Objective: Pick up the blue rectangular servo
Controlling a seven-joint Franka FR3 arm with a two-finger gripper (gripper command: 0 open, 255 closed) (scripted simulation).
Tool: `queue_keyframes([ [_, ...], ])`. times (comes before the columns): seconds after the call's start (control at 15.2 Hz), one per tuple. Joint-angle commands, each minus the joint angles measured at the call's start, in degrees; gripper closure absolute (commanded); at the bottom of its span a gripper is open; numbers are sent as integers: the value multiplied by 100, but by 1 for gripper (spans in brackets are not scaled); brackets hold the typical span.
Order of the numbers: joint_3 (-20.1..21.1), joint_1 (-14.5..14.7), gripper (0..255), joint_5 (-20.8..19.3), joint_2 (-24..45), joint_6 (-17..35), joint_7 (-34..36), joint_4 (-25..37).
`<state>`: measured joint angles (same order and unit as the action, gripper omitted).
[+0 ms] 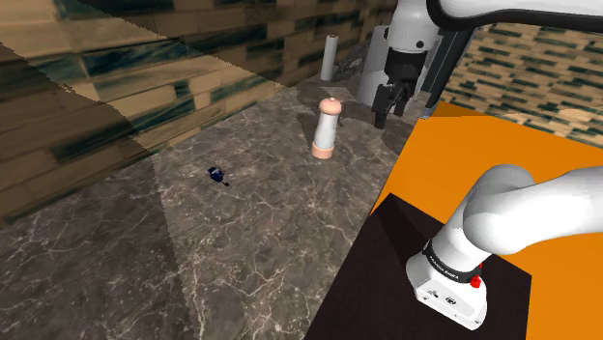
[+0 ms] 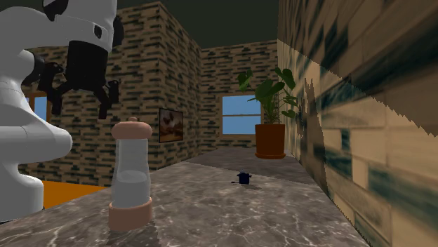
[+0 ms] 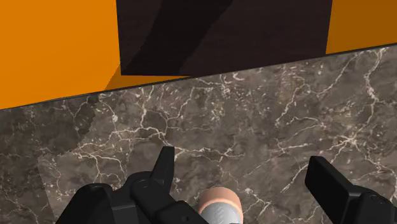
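A small dark blue servo [image 1: 218, 175] lies on the dark marble counter [image 1: 242, 251], left of the middle in the shoulder view; it also shows as a small dark blue block [image 2: 243, 178] far back on the counter in the second exterior view. My black gripper [image 1: 390, 108] hangs open well above the counter at the shoulder view's upper right, far from the servo and beyond the pepper mill. In the second exterior view the gripper [image 2: 78, 104] hovers above and left of the mill. The fingers [image 3: 164, 164] stand apart with part of the pepper mill showing between them in the wrist view.
A pink-capped, clear-bodied pepper mill [image 1: 327, 127] stands upright between gripper and servo; its top [image 3: 219, 209] sits off to the side of the hand. A white cylinder [image 1: 330, 57] stands by the back brick wall. The orange stand [image 1: 483, 174] borders the counter. A potted plant [image 2: 271, 116] stands far back.
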<state>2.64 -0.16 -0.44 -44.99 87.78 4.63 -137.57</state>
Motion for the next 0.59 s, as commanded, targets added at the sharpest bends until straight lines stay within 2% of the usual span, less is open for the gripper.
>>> queue_keyframes([
  [0.0, 0, 0, 0, 0, 0, 0, 0, 0],
  [0.53, 667, 236, 0, 334, 1432, 827, 600, 584],
])
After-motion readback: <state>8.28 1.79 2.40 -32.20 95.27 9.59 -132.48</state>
